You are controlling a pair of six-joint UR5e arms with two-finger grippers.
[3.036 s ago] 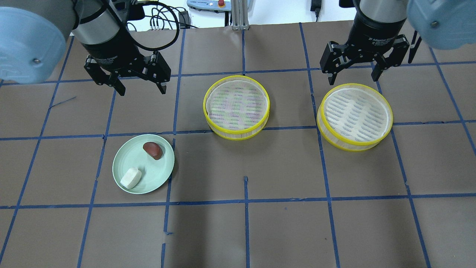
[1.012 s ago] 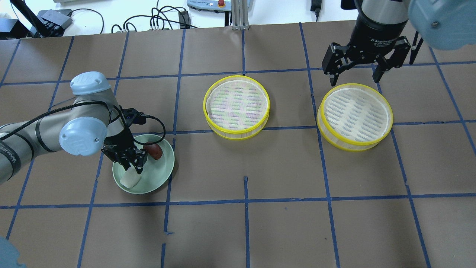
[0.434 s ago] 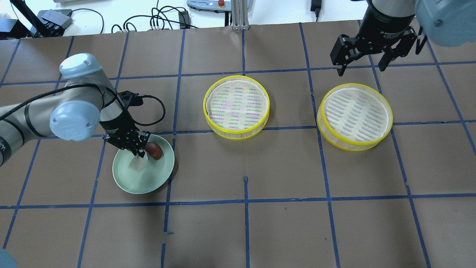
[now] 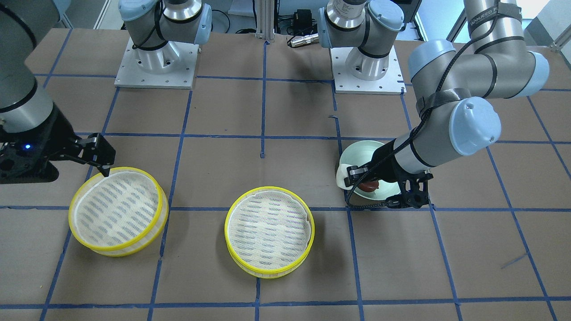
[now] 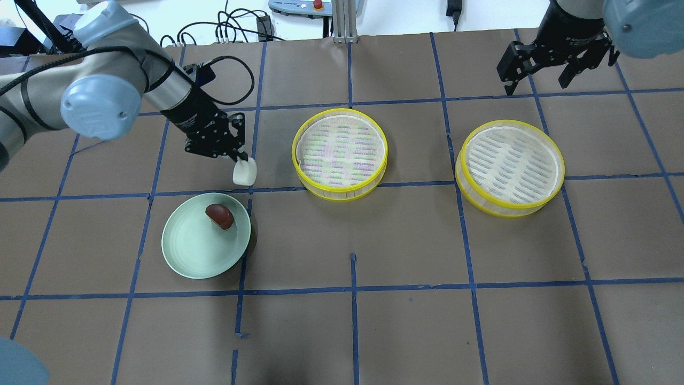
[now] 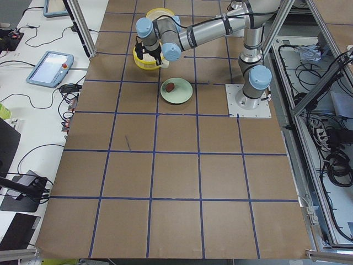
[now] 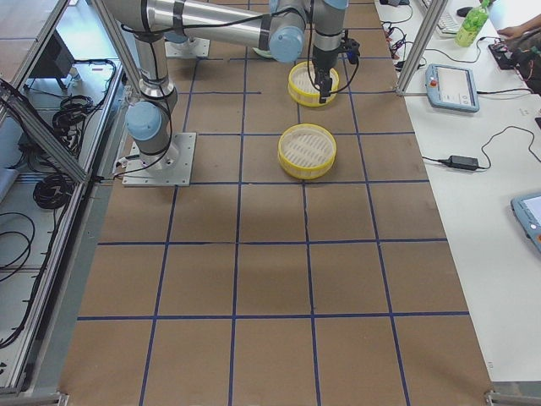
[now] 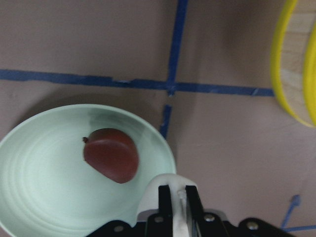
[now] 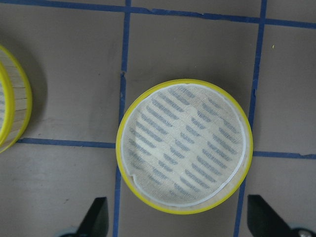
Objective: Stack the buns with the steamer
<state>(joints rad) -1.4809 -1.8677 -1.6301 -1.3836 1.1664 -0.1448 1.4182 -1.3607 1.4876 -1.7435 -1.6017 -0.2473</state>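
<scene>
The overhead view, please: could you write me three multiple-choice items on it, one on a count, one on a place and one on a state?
1. How many yellow-rimmed steamers stand on the table?
A) one B) two C) three
2. Where is the reddish-brown bun?
A) on the green plate B) in a steamer C) on the bare table
3. The left gripper is:
A) open and empty B) shut on the plate's rim C) shut on the white bun

Answers: 1 B, two yellow rims show, one in the middle and one to the right. 2 A, it lies inside the plate's rim. 3 C, the white bun hangs clamped in it, off the plate.
</scene>
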